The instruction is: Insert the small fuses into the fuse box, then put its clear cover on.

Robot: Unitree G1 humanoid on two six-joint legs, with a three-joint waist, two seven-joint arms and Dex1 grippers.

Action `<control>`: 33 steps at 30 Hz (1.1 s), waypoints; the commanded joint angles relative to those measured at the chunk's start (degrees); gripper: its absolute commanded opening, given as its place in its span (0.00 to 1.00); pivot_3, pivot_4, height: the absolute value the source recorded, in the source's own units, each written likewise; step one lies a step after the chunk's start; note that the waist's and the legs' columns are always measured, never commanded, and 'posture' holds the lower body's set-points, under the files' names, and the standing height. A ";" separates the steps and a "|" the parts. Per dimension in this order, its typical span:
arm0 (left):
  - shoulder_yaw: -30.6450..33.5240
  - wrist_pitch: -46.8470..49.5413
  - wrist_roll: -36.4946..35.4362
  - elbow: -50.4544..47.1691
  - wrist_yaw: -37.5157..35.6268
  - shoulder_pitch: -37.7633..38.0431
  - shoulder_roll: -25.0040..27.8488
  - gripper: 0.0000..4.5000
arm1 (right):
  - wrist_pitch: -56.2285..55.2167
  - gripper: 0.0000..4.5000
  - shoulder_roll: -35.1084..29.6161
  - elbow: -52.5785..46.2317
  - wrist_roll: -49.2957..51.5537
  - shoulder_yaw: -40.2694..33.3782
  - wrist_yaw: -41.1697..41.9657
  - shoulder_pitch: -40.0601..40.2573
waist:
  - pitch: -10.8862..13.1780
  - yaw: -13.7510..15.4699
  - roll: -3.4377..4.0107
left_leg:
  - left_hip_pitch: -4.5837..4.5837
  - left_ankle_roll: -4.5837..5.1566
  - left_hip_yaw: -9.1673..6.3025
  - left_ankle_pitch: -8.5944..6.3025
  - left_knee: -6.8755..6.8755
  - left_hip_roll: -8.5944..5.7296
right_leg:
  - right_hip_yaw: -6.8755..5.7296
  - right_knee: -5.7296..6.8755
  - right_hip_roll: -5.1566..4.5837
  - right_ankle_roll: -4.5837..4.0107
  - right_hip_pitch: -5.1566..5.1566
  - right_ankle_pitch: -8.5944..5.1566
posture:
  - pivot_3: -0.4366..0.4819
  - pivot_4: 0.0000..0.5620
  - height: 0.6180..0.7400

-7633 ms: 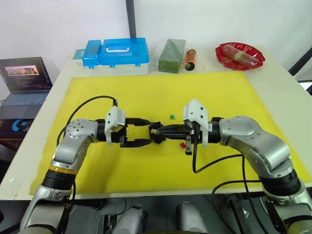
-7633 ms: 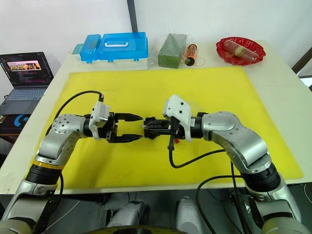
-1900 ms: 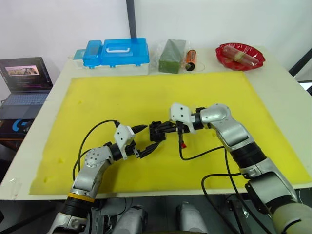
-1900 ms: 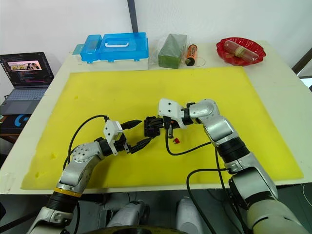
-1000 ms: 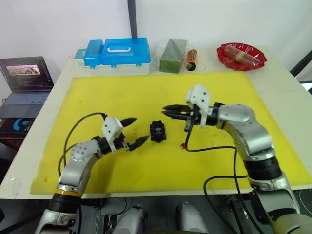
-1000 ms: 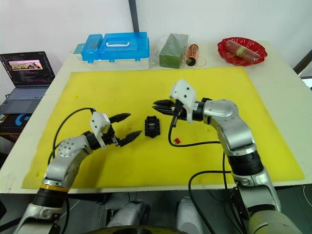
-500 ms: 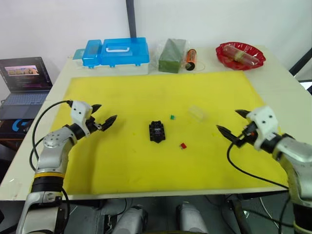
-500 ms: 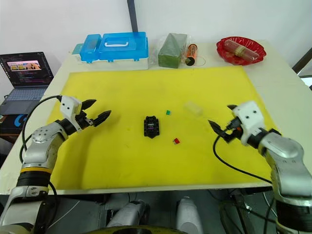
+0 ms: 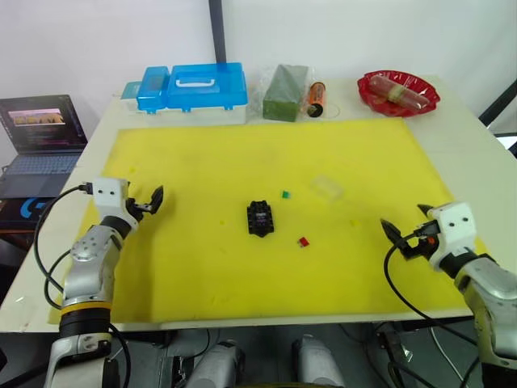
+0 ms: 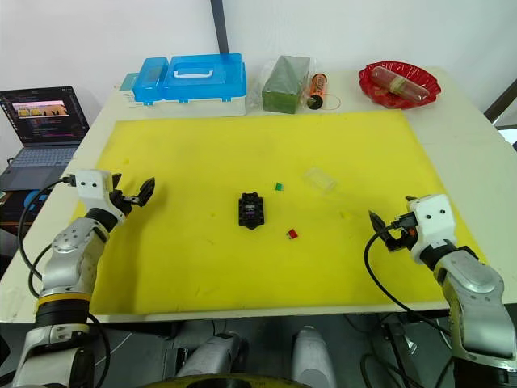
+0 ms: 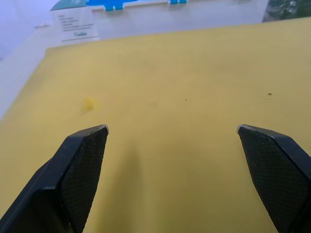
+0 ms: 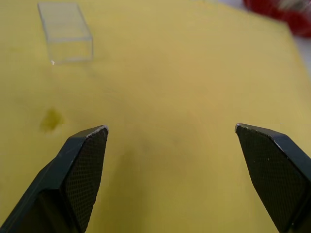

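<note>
The black fuse box (image 9: pixel 260 218) lies in the middle of the yellow mat (image 9: pixel 202 153). A green fuse (image 9: pixel 285 194) sits just behind and to the right of it. A red fuse (image 9: pixel 303 241) lies to its front right. The clear cover (image 9: pixel 326 187) rests on the mat further right, and also shows as the clear cover (image 12: pixel 65 31) ahead of my right fingers. My left gripper (image 9: pixel 150 202) hovers open and empty near the mat's left edge. My right gripper (image 9: pixel 401 217) stands open and empty near the right edge. Both are far from the box.
Along the table's back edge stand a blue case with a white handle (image 9: pixel 192 87), a green block (image 9: pixel 284 81), an orange cylinder (image 9: pixel 316 97) and a red dish (image 9: pixel 397 90). A laptop (image 9: pixel 40 133) sits off the table's left side.
Both arms have drawn back from the fuse box to the mat's outer sides. The right gripper, nearly shut earlier, now stands open. The box and fuses have not moved.
</note>
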 commanded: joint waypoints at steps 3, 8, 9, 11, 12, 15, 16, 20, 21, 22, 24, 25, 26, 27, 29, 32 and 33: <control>1.25 -1.30 -7.19 -3.10 -16.46 -2.30 6.27 1.00 | 7.96 0.99 -2.27 -6.70 10.17 -2.86 4.43 1.06 | 0.00 -0.08 0.00 | 0.00 0.00 0.00 0.00 -0.01 0.02 | 0.00 0.00 0.01 0.00 -0.02 0.00 | 0.48 0.27 1.00; -3.60 2.27 -12.81 -10.84 -32.75 -2.07 11.03 1.00 | 22.43 0.99 -4.51 -10.90 24.97 -4.29 7.10 0.27 | 0.00 0.10 0.01 | 0.00 0.00 -0.02 0.00 -0.04 0.01 | -0.01 -0.06 -0.01 0.00 0.03 0.00 | 0.48 0.27 1.00; -4.61 2.35 -13.65 -12.37 -35.72 -1.83 11.67 1.00 | 26.06 0.99 -4.61 -11.47 29.24 -5.00 6.68 -0.46 | 0.00 0.07 0.01 | 0.00 0.00 -0.02 0.00 -0.03 0.02 | -0.01 -0.07 -0.01 0.00 0.04 0.00 | 0.48 0.27 1.00; -6.57 2.19 -14.77 -15.90 -40.96 -0.87 12.97 1.00 | 32.90 0.99 -4.36 -11.69 38.35 -6.66 4.86 -2.22 | 0.01 -0.04 0.02 | 0.01 0.00 -0.02 0.00 -0.04 0.03 | -0.01 -0.09 0.00 0.00 0.06 0.00 | 0.48 0.27 1.00; -7.50 1.93 -15.07 -17.58 -43.09 -0.38 13.50 1.00 | 35.80 0.99 -4.11 -11.26 42.69 -7.49 3.41 -3.20 | 0.01 -0.04 0.02 | 0.00 0.00 -0.02 0.00 -0.04 0.05 | -0.01 -0.10 0.00 0.00 0.06 0.00 | 0.48 0.27 1.00; -10.08 0.15 -15.16 -21.82 -48.17 1.15 14.36 1.00 | 41.66 0.99 -3.12 -9.56 54.16 -8.45 -2.01 -5.23 | 0.02 -0.07 0.04 | 0.01 0.01 -0.01 0.00 -0.10 0.09 | -0.01 -0.15 0.02 -0.01 0.06 0.00 | 0.48 0.27 1.00; -11.32 -1.14 -14.89 -23.50 -50.31 1.91 14.56 1.00 | 42.82 0.99 -2.50 -8.44 59.42 -8.23 -5.07 -5.77 | 0.02 -0.05 0.04 | 0.01 0.01 -0.01 0.00 -0.10 0.10 | -0.02 -0.15 0.02 -0.01 0.06 0.00 | 0.48 0.27 1.00; -14.80 -5.01 -14.06 -27.50 -53.75 3.82 13.41 1.00 | 44.28 0.99 -2.21 -4.53 73.39 -4.11 -15.52 -7.03 | 0.04 0.13 0.05 | 0.01 0.01 0.03 0.00 -0.10 0.10 | -0.01 -0.20 0.00 -0.01 0.09 0.00 | 0.48 0.27 1.00; -15.54 -5.74 -13.48 -27.75 -53.60 4.08 12.93 1.00 | 44.09 0.99 -2.33 -3.39 74.87 -2.94 -17.56 -7.53 | 0.04 0.20 0.05 | 0.01 0.01 0.03 0.00 -0.08 0.10 | -0.02 -0.21 0.00 -0.02 0.11 0.01 | 0.48 0.27 1.00; -16.22 -6.62 -12.59 -27.68 -53.45 4.27 12.62 1.00 | 43.51 0.90 -2.37 -2.02 76.54 -1.99 -19.75 -8.15 | 0.04 0.19 0.05 | 0.01 0.01 0.03 0.00 -0.07 0.10 | -0.03 -0.21 0.00 -0.03 0.13 0.01 | 0.48 0.27 1.00; -16.91 -7.96 -11.14 -27.03 -52.72 4.51 11.91 1.00 | 42.31 0.79 -2.61 0.70 79.76 -0.36 -23.02 -9.80 | 0.04 0.15 0.05 | 0.02 0.01 0.03 0.00 -0.07 0.10 | -0.03 -0.21 0.01 -0.03 0.13 0.01 | 0.48 0.27 1.00; -17.15 -8.37 -10.81 -26.57 -52.30 4.63 11.50 1.00 | 41.86 0.71 -2.70 2.42 81.02 0.50 -24.42 -11.05 | 0.04 0.03 0.05 | 0.02 0.01 0.03 0.00 -0.07 0.10 | -0.03 -0.21 0.01 -0.03 0.13 0.01 | 0.48 0.27 1.00; -17.32 -8.94 -10.49 -26.24 -52.05 4.85 11.15 1.00 | 41.57 0.63 -2.89 3.63 81.82 1.33 -25.52 -12.01 | 0.04 -0.02 0.05 | 0.03 0.01 0.04 0.00 -0.07 0.10 | -0.03 -0.21 0.01 -0.03 0.13 0.01 | 0.48 0.27 1.00; -17.46 -9.41 -10.22 -25.97 -51.90 5.03 10.84 1.00 | 41.48 0.57 -3.17 4.53 82.27 2.14 -26.21 -12.77 | 0.04 -0.04 0.05 | 0.03 0.01 0.05 0.00 -0.07 0.10 | -0.03 -0.21 0.01 -0.03 0.13 0.01 | 0.48 0.27 1.00; -17.47 -9.58 -10.15 -25.92 -51.44 5.36 10.37 1.00 | 41.97 0.57 -4.13 5.23 81.84 3.76 -26.10 -13.59 | 0.04 -0.03 0.06 | 0.04 0.01 0.04 0.00 -0.09 0.11 | -0.03 -0.20 0.02 -0.03 0.12 0.01 | 0.48 0.27 1.00; -17.39 -9.50 -9.92 -25.81 -50.23 5.40 9.65 1.00 | 42.13 0.53 -5.03 6.80 81.42 5.32 -25.54 -13.90 | 0.04 0.09 0.05 | 0.02 0.01 0.02 0.00 -0.08 0.11 | -0.06 -0.20 0.02 -0.03 0.13 0.01 | 0.48 0.27 1.00; -17.42 -9.59 -9.82 -25.76 -50.04 5.40 9.56 1.00 | 41.99 0.49 -5.18 7.40 81.43 5.63 -25.58 -14.03 | 0.04 0.08 0.05 | 0.02 0.01 0.02 0.00 -0.07 0.10 | -0.06 -0.20 0.02 -0.03 0.15 0.02 | 0.48 0.27 1.00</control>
